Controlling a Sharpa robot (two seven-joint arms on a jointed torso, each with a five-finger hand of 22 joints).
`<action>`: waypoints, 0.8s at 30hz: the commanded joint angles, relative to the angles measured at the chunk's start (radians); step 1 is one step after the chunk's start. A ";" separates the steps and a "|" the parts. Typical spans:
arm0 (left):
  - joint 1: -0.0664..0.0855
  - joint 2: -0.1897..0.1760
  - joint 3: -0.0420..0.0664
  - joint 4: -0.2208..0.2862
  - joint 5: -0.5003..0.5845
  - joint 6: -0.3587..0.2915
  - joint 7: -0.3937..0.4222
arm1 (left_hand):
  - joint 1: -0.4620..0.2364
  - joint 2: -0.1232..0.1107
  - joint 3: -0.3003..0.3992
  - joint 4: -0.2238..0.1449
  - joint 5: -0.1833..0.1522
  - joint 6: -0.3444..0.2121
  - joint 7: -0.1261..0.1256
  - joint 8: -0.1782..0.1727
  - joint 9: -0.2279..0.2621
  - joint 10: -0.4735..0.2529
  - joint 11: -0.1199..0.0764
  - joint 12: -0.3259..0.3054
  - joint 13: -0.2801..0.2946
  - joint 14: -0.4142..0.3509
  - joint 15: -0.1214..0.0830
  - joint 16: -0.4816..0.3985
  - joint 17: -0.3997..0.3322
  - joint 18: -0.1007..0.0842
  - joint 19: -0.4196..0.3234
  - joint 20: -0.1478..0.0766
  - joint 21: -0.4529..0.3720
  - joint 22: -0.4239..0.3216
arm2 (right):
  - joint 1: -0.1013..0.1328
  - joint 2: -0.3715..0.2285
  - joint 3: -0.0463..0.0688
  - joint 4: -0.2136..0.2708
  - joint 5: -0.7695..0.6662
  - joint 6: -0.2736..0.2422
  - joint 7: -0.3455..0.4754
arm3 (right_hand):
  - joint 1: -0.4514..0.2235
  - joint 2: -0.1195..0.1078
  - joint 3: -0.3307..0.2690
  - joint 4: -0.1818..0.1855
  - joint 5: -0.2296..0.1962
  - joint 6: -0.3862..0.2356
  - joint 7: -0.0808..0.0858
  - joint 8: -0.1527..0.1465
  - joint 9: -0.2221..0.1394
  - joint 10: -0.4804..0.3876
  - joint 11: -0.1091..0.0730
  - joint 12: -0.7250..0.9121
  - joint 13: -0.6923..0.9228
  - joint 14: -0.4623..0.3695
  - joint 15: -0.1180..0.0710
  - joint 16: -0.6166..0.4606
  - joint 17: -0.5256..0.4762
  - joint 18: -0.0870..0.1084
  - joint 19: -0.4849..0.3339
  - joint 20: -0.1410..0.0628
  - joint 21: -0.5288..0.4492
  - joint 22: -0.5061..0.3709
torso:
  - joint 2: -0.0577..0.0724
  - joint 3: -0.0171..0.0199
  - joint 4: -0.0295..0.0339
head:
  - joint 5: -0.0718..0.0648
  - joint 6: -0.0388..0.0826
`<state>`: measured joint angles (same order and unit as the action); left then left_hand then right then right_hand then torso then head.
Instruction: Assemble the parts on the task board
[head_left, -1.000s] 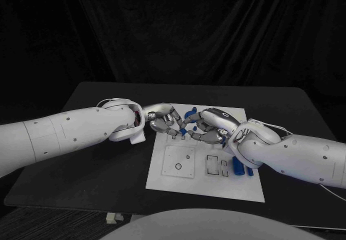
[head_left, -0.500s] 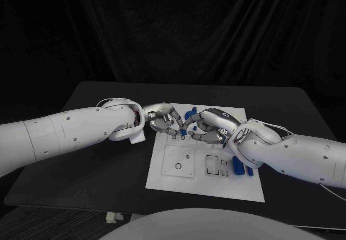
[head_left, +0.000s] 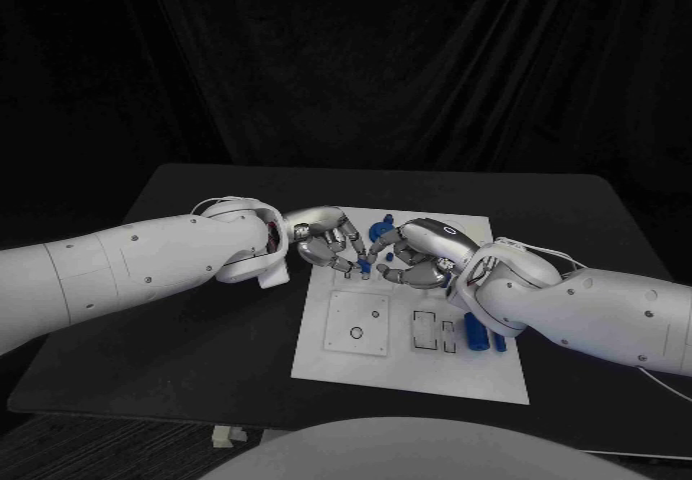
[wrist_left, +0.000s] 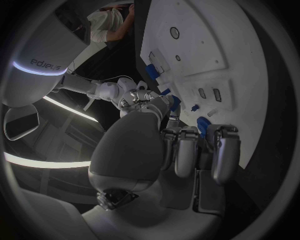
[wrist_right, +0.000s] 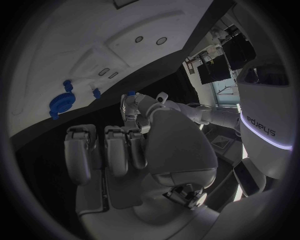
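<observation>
**Both hands meet over the far end of the board; a small blue part sits between the fingertips**

1. Left hand (head_left: 326, 240). I see it over the far left corner of the white board (head_left: 368, 375), fingers curled down and toward the other hand. In the left wrist view the fingers are folded in front of the palm, and a blue piece shows just past them. I cannot tell whether this hand grips it or only touches it.

2. Right hand (head_left: 418, 256). It faces the left hand from the opposite side, fingers bent inward. The two sets of fingertips are nearly touching. I cannot tell whether this hand has a firm hold on anything.

3. Small blue part (head_left: 366, 265). It lies in the gap between the two hands, at the fingertips, just above the board's far end. Neither hand is clearly nearer; I judge the left fingertips slightly closer. Its long axis is too hidden to read.

4. Outward from the hands. More blue pieces (head_left: 384, 228) lie at the board's far edge behind the fingers. A long blue peg (head_left: 475, 332) stands near the board's right side, beside the right wrist, its long axis running toward me. The raised square plate (head_left: 358, 322) with its holes sits nearer me, well apart from both hands.

5. Desk (head_left: 188, 330). The board lies flat on it, centred.

6. Judgement. The coming move turns on the part sitting between the hands, so any transfer must be short and sideways.
</observation>
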<state>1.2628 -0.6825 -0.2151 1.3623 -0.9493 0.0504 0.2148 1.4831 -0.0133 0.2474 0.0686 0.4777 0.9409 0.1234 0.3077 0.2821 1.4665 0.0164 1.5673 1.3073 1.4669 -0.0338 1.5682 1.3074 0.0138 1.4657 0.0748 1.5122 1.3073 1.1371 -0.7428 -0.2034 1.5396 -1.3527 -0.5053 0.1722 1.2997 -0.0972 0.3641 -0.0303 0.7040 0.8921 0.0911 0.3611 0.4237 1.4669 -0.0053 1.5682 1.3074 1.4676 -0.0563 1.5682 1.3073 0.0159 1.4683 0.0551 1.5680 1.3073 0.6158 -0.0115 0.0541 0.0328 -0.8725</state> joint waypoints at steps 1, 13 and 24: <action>0.001 0.001 0.004 0.003 0.011 -0.013 0.019 | -0.005 0.010 0.007 0.002 0.004 0.026 -0.031 0.084 0.094 0.104 -0.004 0.003 0.264 0.104 -0.005 0.003 0.263 0.008 0.042 -0.002 -0.004 0.214 | -0.002 0.002 -0.002 -0.001 -0.007 0.049 -0.045 | -0.002 0.010 -0.007 -0.002 -0.001 0.007 -0.001 0.004 -0.001 0.104 0.006 0.003 0.263 0.103 0.000 0.003 0.263 -0.016 0.102 0.001 0.003 0.263 | 0.000 0.0000 0.0005 | -0.001 0.000; 0.001 0.003 0.004 0.003 0.011 -0.009 0.014 | -0.006 0.010 0.007 0.003 0.005 0.025 -0.031 0.085 0.096 0.104 -0.004 0.003 0.264 0.104 -0.005 0.003 0.263 0.008 0.043 -0.002 -0.004 0.214 | -0.002 0.006 -0.002 -0.003 -0.007 0.077 -0.066 | 0.001 0.015 -0.003 -0.004 0.001 -0.003 0.003 -0.003 -0.003 0.104 0.009 0.003 0.263 0.103 0.002 0.003 0.263 -0.016 0.102 0.002 0.003 0.263 | 0.000 -0.0001 0.0011 | -0.004 0.000; 0.001 0.004 0.004 -0.001 0.011 0.025 -0.021 | -0.010 0.012 0.011 0.004 -0.001 0.018 -0.031 0.089 0.101 0.104 -0.003 0.003 0.264 0.104 -0.005 0.003 0.263 0.009 0.039 -0.002 -0.008 0.211 | -0.001 -0.029 -0.002 0.009 -0.007 -0.018 -0.028 | 0.000 0.017 -0.002 -0.004 0.001 -0.006 0.004 -0.005 -0.005 0.104 0.010 0.003 0.263 0.103 0.003 0.003 0.263 -0.016 0.102 0.003 0.003 0.263 | 0.000 0.0003 0.0002 | 0.001 0.000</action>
<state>1.2629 -0.6804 -0.2128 1.3605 -0.9471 0.0527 0.2073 1.4763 -0.0098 0.2505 0.0719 0.4794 0.9390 0.1214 0.3077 0.2822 1.4665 0.0164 1.5673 1.3073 1.4669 -0.0338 1.5682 1.3073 0.0138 1.4657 0.0748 1.5083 1.3073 1.1367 -0.7636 -0.2057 1.5442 -1.3539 -0.4693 0.1372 1.3011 -0.0876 0.3641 -0.0303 0.7040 0.8918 0.0948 0.3600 0.4198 1.4631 -0.0015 1.5682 1.3074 1.4676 -0.0563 1.5683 1.3073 0.0160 1.4684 0.0551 1.5680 1.3080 0.6162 -0.0113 0.0549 0.0315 -0.8725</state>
